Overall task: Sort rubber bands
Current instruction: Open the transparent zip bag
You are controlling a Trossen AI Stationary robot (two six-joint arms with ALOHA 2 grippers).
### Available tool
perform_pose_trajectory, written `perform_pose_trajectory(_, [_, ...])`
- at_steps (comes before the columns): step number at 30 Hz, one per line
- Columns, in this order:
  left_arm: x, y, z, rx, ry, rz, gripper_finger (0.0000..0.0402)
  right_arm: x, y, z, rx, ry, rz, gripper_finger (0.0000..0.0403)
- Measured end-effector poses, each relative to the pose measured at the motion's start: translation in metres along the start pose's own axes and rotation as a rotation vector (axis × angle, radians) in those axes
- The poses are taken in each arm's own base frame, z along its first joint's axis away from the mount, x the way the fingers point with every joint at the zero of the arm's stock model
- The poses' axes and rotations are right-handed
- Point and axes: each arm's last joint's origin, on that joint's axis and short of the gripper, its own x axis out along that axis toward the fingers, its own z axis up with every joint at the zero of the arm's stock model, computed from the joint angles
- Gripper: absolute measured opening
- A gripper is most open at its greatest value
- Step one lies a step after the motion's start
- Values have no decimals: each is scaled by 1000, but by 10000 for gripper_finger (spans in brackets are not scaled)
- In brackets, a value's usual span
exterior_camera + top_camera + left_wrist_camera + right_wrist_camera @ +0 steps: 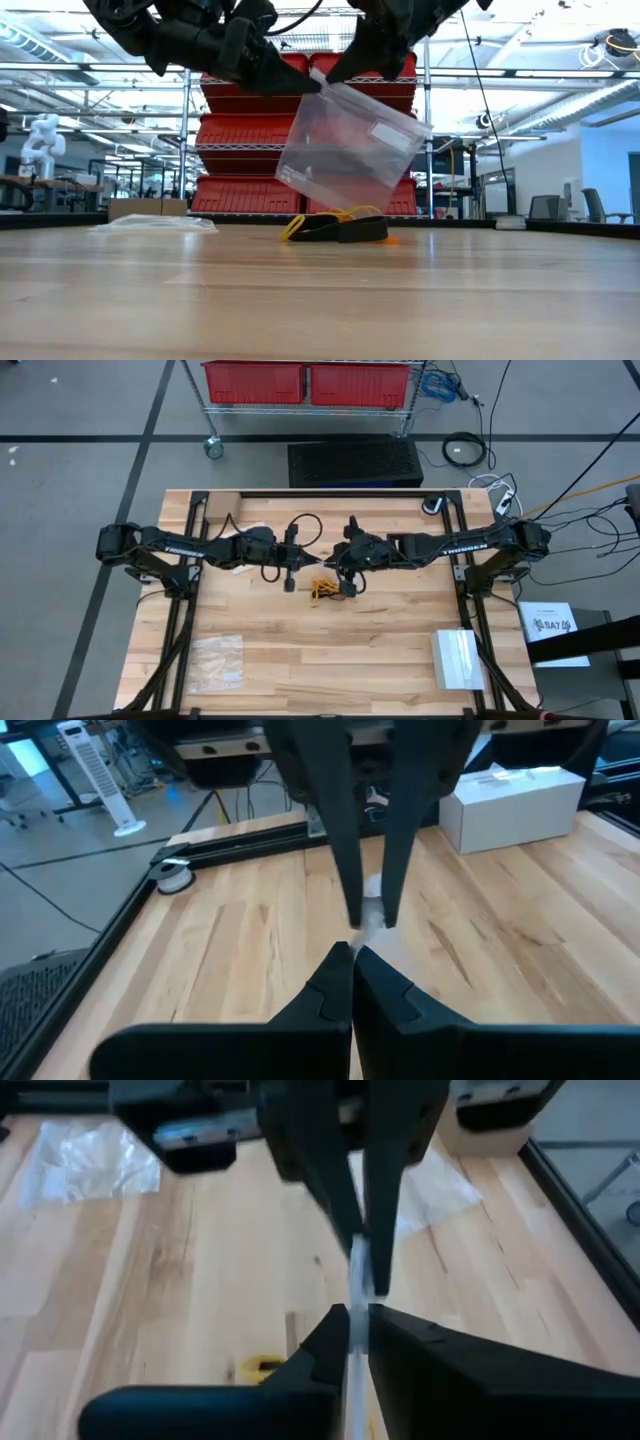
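Note:
A clear plastic bag (345,150) hangs tilted in the air over the table's middle. My left gripper (300,80) and my right gripper (335,75) meet at its top edge, both shut on it. Below the bag a small heap of rubber bands (335,228), yellow, black and orange, lies on the wood (325,590). In the right wrist view one yellow band (262,1368) shows on the table. The two grippers stand tip to tip (312,562) (332,566). My left gripper pinches the bag's top edge (318,86) at its upper corner between its two fingers, coming from the table's left and slanting slightly down. The bag hangs below, clear of the table. My right gripper pinches the same top edge (358,1275) between its fingertips, slanting down from the table's right, right beside the left fingers (340,1200). The bag hangs tilted beneath it, its lower corner (285,175) above the bands.
A second clear bag (217,660) lies flat near the front left. A white box (458,658) stands at the front right. A tape roll (432,505) sits at the far right corner. Bare wood lies in front of the bands.

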Motion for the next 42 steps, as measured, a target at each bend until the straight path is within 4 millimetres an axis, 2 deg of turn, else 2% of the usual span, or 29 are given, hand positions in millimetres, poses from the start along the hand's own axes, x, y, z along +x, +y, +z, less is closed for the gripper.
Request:
perform_pose_trajectory(13, [0, 2, -1, -3, 3, 14, 0, -5, 2, -17, 19, 178, -25, 14])
perform_pose_trajectory(24, [0, 3, 0, -22, -2, 17, 0, -26, -1, -24, 54, 273, -59, 13])
perform_pose_trajectory(42, [0, 2, 0, -26, 0, 14, 0, -38, 7, -42, 118, 462, -91, 13])
